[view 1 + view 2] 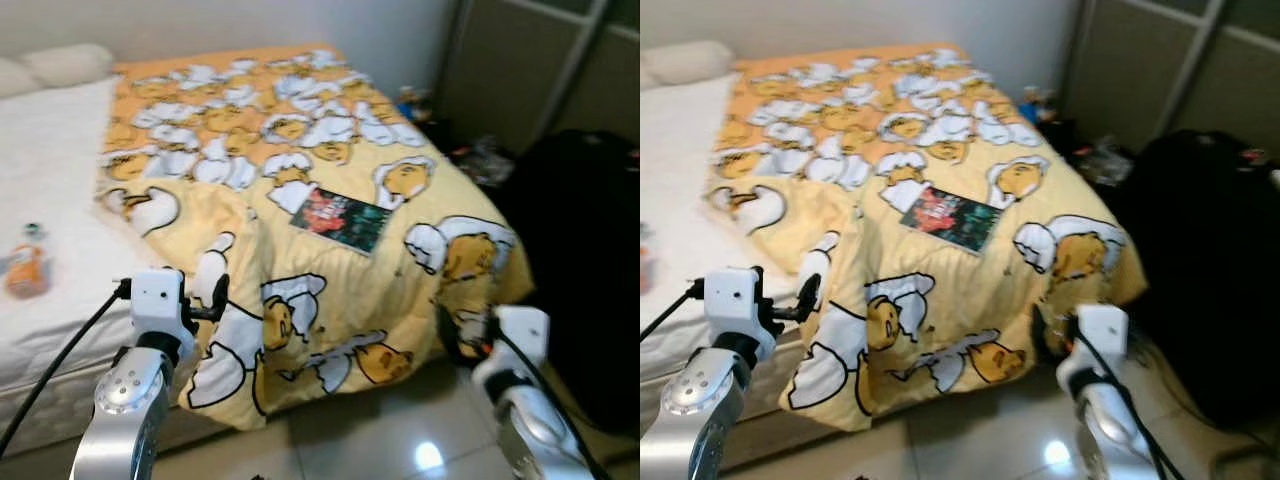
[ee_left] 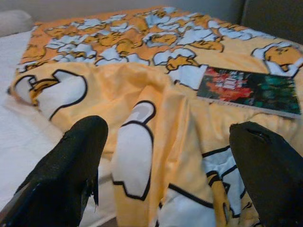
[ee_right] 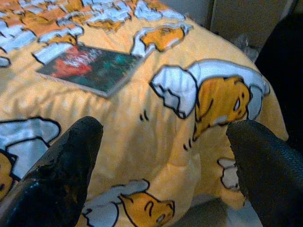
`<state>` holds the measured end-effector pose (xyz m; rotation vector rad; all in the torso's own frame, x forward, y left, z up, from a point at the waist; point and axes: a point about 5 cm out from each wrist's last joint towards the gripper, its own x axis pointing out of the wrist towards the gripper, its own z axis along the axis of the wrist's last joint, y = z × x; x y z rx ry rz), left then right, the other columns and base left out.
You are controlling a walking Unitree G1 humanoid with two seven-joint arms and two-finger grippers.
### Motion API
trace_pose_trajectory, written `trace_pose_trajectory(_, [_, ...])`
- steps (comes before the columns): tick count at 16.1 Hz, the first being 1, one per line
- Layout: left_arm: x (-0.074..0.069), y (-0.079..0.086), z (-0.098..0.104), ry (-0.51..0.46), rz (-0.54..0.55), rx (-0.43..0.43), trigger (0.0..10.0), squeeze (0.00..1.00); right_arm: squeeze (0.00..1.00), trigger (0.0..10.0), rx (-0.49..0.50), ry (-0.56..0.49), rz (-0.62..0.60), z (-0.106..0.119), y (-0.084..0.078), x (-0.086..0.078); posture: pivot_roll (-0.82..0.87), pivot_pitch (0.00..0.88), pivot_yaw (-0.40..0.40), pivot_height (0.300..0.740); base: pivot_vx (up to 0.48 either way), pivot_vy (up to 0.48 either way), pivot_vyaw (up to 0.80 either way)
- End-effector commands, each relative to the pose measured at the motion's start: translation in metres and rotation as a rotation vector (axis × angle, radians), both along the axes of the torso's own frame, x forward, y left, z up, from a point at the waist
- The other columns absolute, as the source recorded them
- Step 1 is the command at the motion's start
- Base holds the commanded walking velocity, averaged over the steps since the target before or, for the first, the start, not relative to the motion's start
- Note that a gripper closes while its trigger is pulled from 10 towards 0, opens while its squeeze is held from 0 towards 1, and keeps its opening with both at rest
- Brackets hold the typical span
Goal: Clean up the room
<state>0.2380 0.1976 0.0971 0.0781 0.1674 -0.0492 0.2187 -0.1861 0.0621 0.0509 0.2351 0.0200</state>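
I have the bed (image 1: 60, 200) in front of me, its white mattress bare on the left and a soft yellow blanket (image 1: 330, 170) printed with cartoon egg-yolk figures spread over the rest, rumpled into a raised fold on its near left and hanging over the near edge toward the glossy tiled floor (image 1: 380, 440). My left tool (image 1: 222, 298) hovers released, fingers spread wide, just near of that fold at the bed's near edge; my right tool (image 1: 450, 335) is likewise released and sits by the blanket's drooping near right corner. To the right of the bed stands a large black bag (image 1: 580, 270). Flat on the blanket, farther in and between the two tools, lies a thin rectangular book (image 1: 341, 219) with a dark red and green cover; its lettering is too blurred to read. On the bare mattress at far left rests a small orange bottle (image 1: 27, 268), label unreadable.
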Motion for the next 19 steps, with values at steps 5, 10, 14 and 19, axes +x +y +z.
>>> trace_pose_trajectory(5, [0.002, -0.003, 0.001, -0.014, 0.011, 0.016, 10.0, 0.0, 0.0, 10.0, -0.01, -0.004, -0.003, 0.001, -0.005, 0.007, -0.01, 0.0, 0.01, 0.74, 0.0, 0.263, 0.0])
trace_pose_trajectory(10, [-0.002, 0.0, -0.001, -0.008, 0.031, 0.016, 10.0, 0.0, 0.0, 10.0, -0.005, 0.002, 0.009, 0.0, -0.002, 0.004, -0.02, 0.0, 0.023, 0.74, 0.0, 0.248, 0.0])
trace_pose_trajectory(14, [-0.008, -0.001, 0.001, -0.002, 0.023, 0.014, 10.0, 0.0, 0.0, 10.0, -0.015, -0.012, -0.002, 0.005, -0.01, 0.001, -0.01, 0.0, 0.011, 0.74, 0.0, 0.25, 0.0])
trace_pose_trajectory(19, [-0.013, 0.0, 0.001, 0.002, 0.039, 0.015, 10.0, 0.0, 0.0, 10.0, -0.022, -0.004, -0.015, 0.008, -0.004, -0.002, 0.0, 0.0, -0.002, 0.74, 0.0, 0.253, 0.0])
